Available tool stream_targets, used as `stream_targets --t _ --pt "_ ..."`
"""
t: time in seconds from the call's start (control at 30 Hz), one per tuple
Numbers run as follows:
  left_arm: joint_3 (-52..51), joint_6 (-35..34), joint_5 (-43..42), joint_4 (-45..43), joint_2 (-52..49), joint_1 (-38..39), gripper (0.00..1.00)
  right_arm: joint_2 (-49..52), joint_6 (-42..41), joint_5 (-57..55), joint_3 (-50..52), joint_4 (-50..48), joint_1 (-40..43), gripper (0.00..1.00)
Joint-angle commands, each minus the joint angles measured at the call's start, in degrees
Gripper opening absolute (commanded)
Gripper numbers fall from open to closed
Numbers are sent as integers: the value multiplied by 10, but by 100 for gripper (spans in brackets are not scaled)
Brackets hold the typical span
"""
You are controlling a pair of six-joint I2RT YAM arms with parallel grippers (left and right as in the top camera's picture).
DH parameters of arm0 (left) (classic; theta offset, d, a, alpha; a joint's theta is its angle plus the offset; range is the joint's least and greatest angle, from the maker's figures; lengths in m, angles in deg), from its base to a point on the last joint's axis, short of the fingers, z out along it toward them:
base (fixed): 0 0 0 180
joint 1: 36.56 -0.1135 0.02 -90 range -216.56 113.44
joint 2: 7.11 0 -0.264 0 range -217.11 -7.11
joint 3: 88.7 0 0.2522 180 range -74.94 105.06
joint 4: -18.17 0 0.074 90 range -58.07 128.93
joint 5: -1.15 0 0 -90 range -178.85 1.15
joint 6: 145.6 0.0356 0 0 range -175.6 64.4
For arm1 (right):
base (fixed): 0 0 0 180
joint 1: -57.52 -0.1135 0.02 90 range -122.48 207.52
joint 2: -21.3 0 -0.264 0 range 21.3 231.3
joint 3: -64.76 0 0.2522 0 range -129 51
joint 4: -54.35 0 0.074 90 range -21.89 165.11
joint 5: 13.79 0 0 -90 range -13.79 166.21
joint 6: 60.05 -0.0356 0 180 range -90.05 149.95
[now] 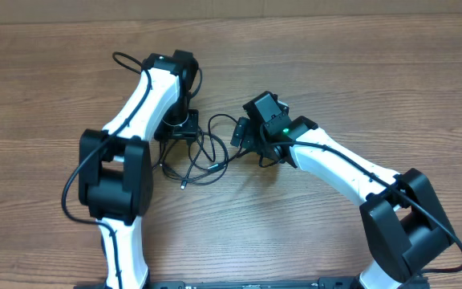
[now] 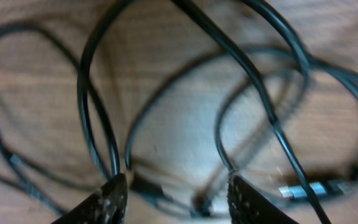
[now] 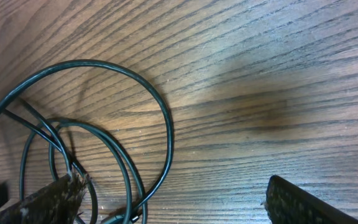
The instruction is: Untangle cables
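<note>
The cables [image 1: 204, 154] are thin black cords lying in tangled loops on the wooden table [image 1: 335, 72], between the two grippers. My left gripper [image 1: 178, 130] stands over their left side. In the left wrist view its jaws [image 2: 179, 198] are apart, with blurred cable strands [image 2: 253, 74] crossing the table under and between them and a silver-tipped plug [image 2: 300, 190] off to the right. My right gripper [image 1: 249, 138] is at the tangle's right edge. It stands wide open [image 3: 176, 200], and cable loops [image 3: 163, 118] run beside and under its left finger [image 3: 45, 199].
Thicker black cables run along both white arms [image 1: 139, 104] [image 1: 335, 164]. A loose plug end [image 1: 183, 185] points toward the front. Bare wood [image 3: 278, 74] lies to the right of the loops.
</note>
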Motion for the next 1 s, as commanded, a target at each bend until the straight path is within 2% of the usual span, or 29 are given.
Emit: stream_targets --t 0.0,0.13,0.17,0.2,0.23,0.27,0.4,0.5,0.63,0.77,0.8,0.83,0.9,0.93,0.97 --pt "4 40 7 -13 -52 -9 48 -2 0 -10 1 -3 0 93" --pt "4 50 5 -36 -88 -10 43 -2 0 -10 1 -3 0 93" --pt "4 50 4 -41 -97 -10 38 -2 0 -11 1 -3 0 93" --pt "4 50 3 -47 -107 -10 17 -2 0 -12 1 -3 0 93" --pt "4 50 3 -48 -108 -10 7 -2 0 -12 1 -3 0 93" --pt "4 50 -7 -49 -108 -10 4 -2 0 -12 1 -3 0 93" --pt "4 49 -42 -72 -71 -10 4 -2 0 -14 1 -3 0 93" --pt "5 34 -42 -76 20 -10 4 -2 0 -17 1 -3 0 93" --pt "5 19 -42 -60 209 -10 4 -2 0 -17 1 -5 0 93" --pt "4 6 -42 -37 279 -10 4 -2 0 -17 1 -5 0 93" --pt "4 -18 -42 -20 279 -10 16 -2 0 -16 1 -5 0 93" --pt "3 -31 -42 -11 276 -10 21 -2 0 -16 1 -5 0 93" --pt "-9 -79 -42 29 262 -10 64 -2 0 -16 1 -4 0 93" --pt "-16 -91 -42 33 257 -10 70 -2 0 -16 1 -4 0 93" --pt "-38 -124 -42 33 248 -10 69 -2 0 -16 1 -3 0 93"
